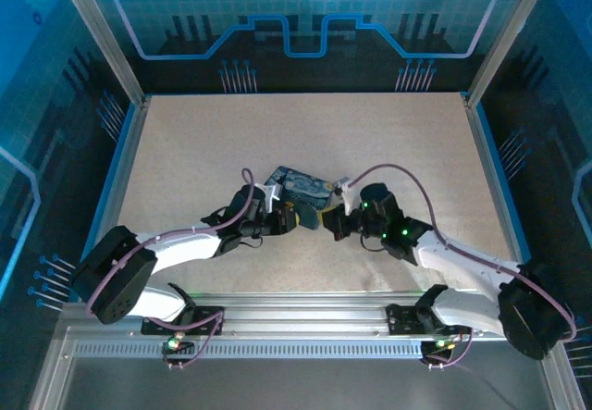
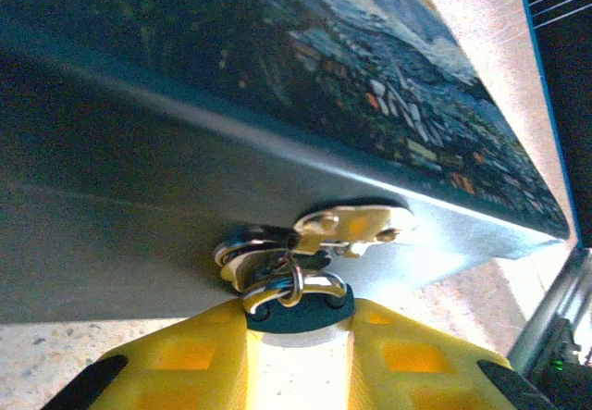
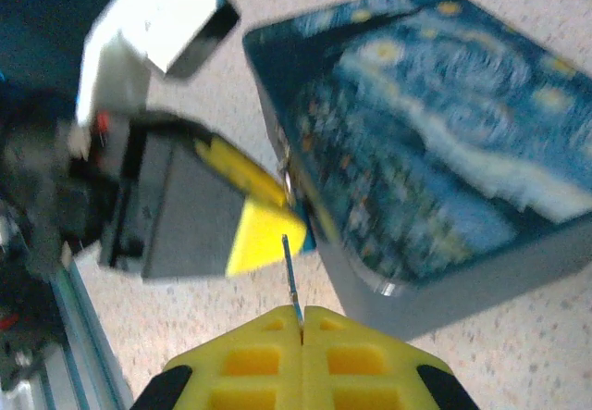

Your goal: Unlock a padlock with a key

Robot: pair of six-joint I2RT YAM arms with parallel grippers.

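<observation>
The tiny dark bluish padlock (image 2: 298, 314) sits pinched between the yellow fingers (image 2: 176, 359) of my left gripper (image 2: 298, 329). Its silvery shackle (image 2: 294, 286) passes through the metal hasp (image 2: 356, 225) on the front wall of the starry-night box (image 2: 370, 86). My right gripper (image 3: 302, 325) is shut on the key (image 3: 290, 276), whose thin blade sticks up edge-on toward the left gripper's yellow fingers (image 3: 264, 229). The key tip stands just short of them. In the top view the left gripper (image 1: 296, 216) and right gripper (image 1: 326, 222) meet at the box's near edge (image 1: 301, 188).
The box lies flat on the speckled table (image 1: 398, 142), mid-table. A metal rail (image 1: 305, 322) runs along the near edge by the arm bases. Blue-lit enclosure walls surround the table on three sides.
</observation>
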